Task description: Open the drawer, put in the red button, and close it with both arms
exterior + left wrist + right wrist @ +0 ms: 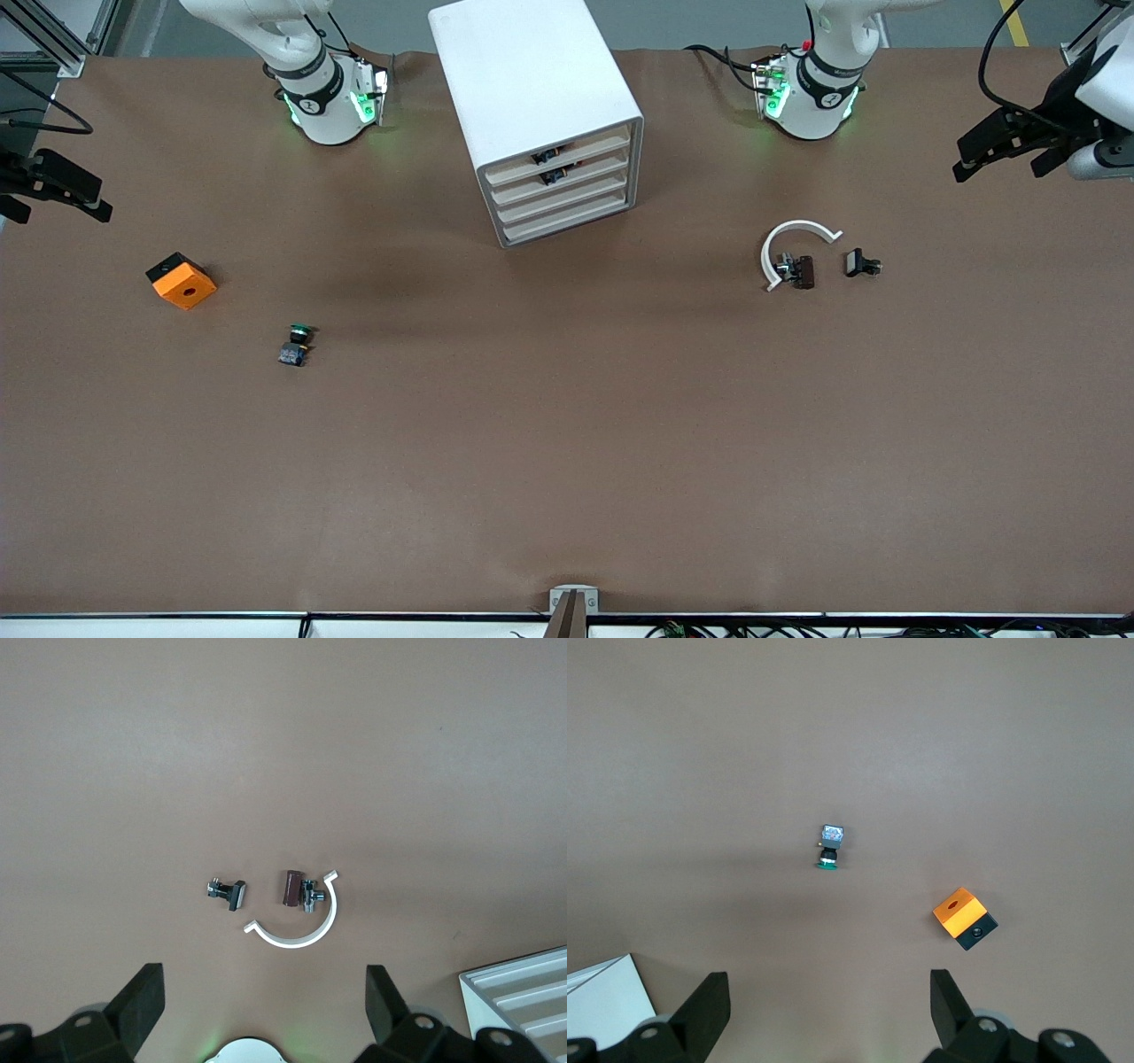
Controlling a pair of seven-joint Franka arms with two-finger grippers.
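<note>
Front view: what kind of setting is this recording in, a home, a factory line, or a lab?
Most likely a robotics lab bench. Two arms are mounted on a brown-covered table, a white drawer cabinet stands between them, and small parts like an orange block are scattered about.

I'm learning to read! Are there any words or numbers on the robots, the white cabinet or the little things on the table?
None can be read.
The right arm's base and the left arm's base each carry a small round mark and lettering on a black band: too small to read.
The cabinet, orange block and green-capped switch show no text.
</note>
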